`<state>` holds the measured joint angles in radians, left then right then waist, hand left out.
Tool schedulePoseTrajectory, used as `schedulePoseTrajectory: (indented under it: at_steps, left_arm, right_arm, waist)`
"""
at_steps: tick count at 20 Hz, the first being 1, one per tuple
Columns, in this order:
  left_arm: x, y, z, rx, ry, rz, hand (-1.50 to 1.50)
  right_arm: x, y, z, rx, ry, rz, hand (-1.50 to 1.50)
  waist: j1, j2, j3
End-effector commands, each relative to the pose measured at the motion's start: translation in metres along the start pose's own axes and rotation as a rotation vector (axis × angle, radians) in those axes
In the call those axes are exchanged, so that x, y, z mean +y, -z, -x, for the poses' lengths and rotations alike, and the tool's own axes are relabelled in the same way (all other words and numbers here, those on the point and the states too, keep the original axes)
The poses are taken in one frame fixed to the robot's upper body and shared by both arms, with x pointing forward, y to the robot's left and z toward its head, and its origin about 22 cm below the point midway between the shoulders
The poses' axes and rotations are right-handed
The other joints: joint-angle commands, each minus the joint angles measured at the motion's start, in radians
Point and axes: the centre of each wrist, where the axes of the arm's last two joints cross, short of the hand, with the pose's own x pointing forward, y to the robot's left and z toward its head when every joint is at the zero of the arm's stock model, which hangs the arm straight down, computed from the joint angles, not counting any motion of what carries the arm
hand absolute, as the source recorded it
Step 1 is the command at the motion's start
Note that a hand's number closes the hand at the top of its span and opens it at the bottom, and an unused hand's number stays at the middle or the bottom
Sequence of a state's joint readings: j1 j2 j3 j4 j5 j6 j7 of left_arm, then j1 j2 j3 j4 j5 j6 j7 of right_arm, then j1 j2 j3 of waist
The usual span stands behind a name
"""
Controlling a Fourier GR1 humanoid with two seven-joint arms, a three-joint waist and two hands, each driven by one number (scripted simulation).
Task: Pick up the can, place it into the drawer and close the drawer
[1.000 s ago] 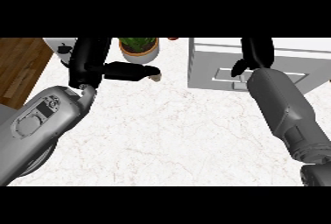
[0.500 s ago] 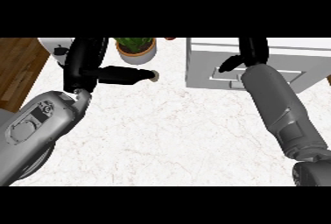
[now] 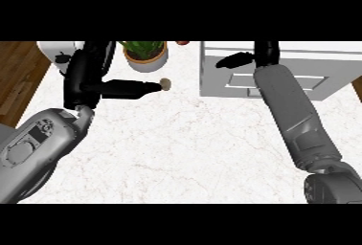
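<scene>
No can shows plainly in the head view. A small tan round thing (image 3: 165, 84) lies on the counter at the tips of my left hand (image 3: 126, 88), whose fingers stretch straight to the right; I cannot tell whether it is the can. My right hand (image 3: 237, 60) hovers over the left part of the white drawer cabinet (image 3: 318, 72) at the back right, above its drawer fronts (image 3: 237, 83). Whether that hand holds anything is hidden. I cannot tell whether a drawer stands open.
A potted plant (image 3: 145, 53) stands at the back, between my two arms. A small red thing (image 3: 182, 42) peeks in at the top edge, and a white object (image 3: 56, 50) sits at the back left. The counter's left edge (image 3: 39, 91) borders a wooden floor.
My right hand has moved up and to the left, from the cabinet's front to above its left part. The left hand has moved left and toward the front; the tan thing has barely shifted.
</scene>
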<state>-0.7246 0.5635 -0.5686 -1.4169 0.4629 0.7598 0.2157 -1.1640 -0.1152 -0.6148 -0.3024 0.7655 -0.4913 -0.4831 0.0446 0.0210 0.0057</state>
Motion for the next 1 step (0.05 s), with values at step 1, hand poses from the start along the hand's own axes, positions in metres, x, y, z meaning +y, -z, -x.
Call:
schedulePoseTrajectory:
  at_steps: [1]
  left_arm:
    - [-0.0044, -0.0044, 0.0098, -0.01, -0.012, -0.014, -1.5]
  right_arm:
    - [-0.0122, 0.0219, -0.0208, 0.0, 0.125, 0.074, -1.5]
  waist:
    - [0.002, -0.003, -0.005]
